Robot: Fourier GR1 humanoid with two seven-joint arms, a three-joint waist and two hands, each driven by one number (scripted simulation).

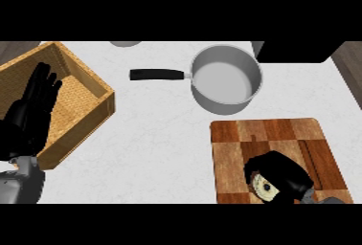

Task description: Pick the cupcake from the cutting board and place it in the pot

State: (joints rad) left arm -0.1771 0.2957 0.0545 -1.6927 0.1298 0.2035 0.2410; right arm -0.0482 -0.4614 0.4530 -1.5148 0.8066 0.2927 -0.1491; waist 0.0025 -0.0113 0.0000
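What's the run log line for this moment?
right hand: curled on cupcake, on board | pot: empty | left hand: open, resting

The desk (163, 143) is white with faint grey marbling. The cutting board (279, 143) shows a checkered pattern of reddish-brown and lighter tan wood blocks. The pot (226, 79) is grey metal with a paler grey interior; its handle (157, 74) is black. The basket (78, 103) is tan wood outside, with a finely woven golden-yellow lining. Both hands, left (35, 107) and right (279, 174), are black; the left forearm (20, 184) is grey. The cupcake (267, 188), partly covered, shows cream with dark markings.
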